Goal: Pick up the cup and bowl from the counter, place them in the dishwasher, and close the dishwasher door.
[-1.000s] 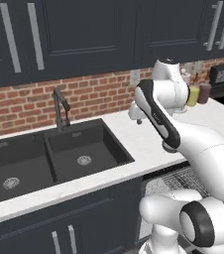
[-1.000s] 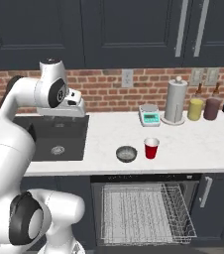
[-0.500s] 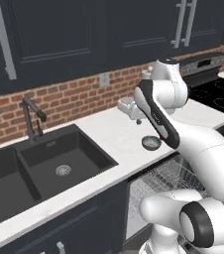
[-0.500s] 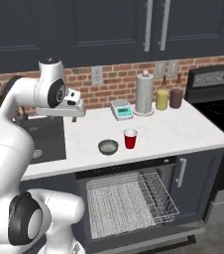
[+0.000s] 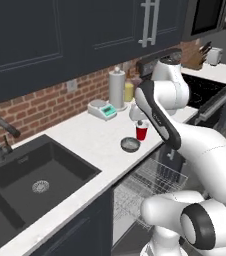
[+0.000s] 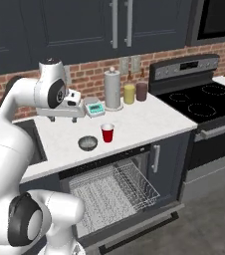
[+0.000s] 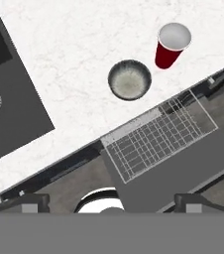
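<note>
A small red tumbler with a whitish inside (image 7: 172, 44) stands upright on the white marbled stone counter (image 7: 74, 59), close to its front edge. Just beside it sits a shallow round grey bowl with a pale speckled inside (image 7: 129, 80), apart from it. Past that edge lie the grey wire-grid rack (image 7: 158, 135) and the flat dark charcoal door panel (image 7: 183, 171). The black sink (image 7: 7, 99) occupies the counter's far end.

Even soft lighting, faint shadows, slight blur.

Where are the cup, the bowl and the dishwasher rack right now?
cup (image 7: 174, 37): hand view, on its whitish inside.
bowl (image 7: 129, 79): hand view, on its speckled inside.
dishwasher rack (image 6: 115, 189): right base view, on the wire-grid floor.
</note>
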Robot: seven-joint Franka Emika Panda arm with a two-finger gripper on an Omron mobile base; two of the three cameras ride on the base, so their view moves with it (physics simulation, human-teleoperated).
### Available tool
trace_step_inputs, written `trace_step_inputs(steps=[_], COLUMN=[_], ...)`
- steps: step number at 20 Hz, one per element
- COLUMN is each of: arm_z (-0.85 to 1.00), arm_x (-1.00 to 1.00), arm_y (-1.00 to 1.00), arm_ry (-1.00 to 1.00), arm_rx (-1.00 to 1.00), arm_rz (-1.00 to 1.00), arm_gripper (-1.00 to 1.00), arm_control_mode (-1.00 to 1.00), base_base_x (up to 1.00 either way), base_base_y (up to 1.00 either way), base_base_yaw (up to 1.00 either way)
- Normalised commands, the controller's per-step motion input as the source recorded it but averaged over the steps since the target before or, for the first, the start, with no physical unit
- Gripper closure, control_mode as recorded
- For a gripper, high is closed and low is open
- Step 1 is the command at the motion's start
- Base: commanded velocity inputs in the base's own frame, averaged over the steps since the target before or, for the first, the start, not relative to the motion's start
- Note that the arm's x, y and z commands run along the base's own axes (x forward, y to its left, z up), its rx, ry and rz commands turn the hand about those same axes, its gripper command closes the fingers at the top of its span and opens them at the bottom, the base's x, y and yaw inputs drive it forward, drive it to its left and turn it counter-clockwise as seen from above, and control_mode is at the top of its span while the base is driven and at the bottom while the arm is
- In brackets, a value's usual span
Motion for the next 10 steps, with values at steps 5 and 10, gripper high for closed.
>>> trace_step_inputs(steps=[5,10], arm_z=[0.00,0.00], arm_x=[0.00,0.00], arm_y=[0.00,0.00], arm_ry=[0.00,0.00], arm_rx=[0.00,0.00], arm_rz=[0.00,0.00], arm_gripper=[-1.00,-1.00], arm_control_mode=[1.00,1.00], base_base_x=[0.00,0.00], base_base_y=[0.14,0.23], base_base_yaw=[-0.35,-0.28])
